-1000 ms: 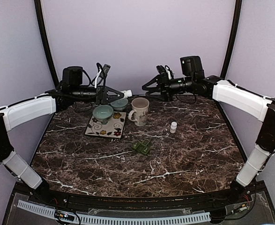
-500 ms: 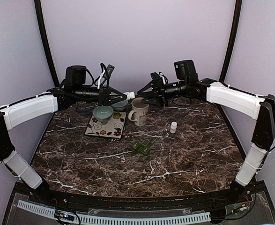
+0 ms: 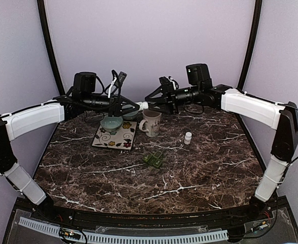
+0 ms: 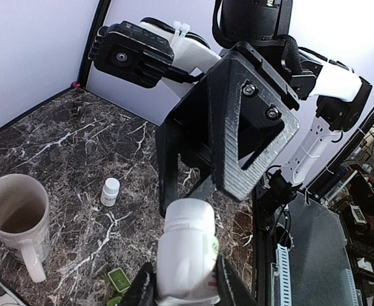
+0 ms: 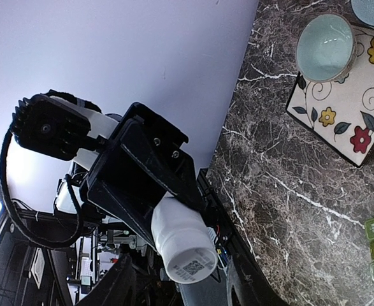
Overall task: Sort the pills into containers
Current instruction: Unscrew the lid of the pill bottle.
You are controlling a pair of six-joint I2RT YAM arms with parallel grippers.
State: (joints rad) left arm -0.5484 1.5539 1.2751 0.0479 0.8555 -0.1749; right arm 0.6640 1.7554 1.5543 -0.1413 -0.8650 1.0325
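Note:
A white pill bottle [image 3: 142,105] is held level above the mug [image 3: 152,121], with my left gripper [image 3: 133,105] shut on its body. The left wrist view shows the bottle [image 4: 187,248] clamped between the left gripper [image 4: 181,284] fingers, cap end pointing away. My right gripper [image 3: 150,104] faces it, open. In the right wrist view the bottle's end [image 5: 187,261], which bears a code label, sits between the right gripper [image 5: 180,287] fingers with gaps on both sides. Green pill containers [image 3: 154,159] lie mid-table. No loose pills are visible.
A flowered plate [image 3: 115,138] at the back left carries a pale green bowl [image 3: 111,122]; a second bowl [image 3: 130,114] stands behind it. A small white bottle [image 3: 188,138] stands right of the mug. The back wall is close behind both grippers.
Both arms have closed in toward each other above the mug. The right gripper moved left until its fingers flank the bottle's end, while the left gripper carried the bottle slightly right.

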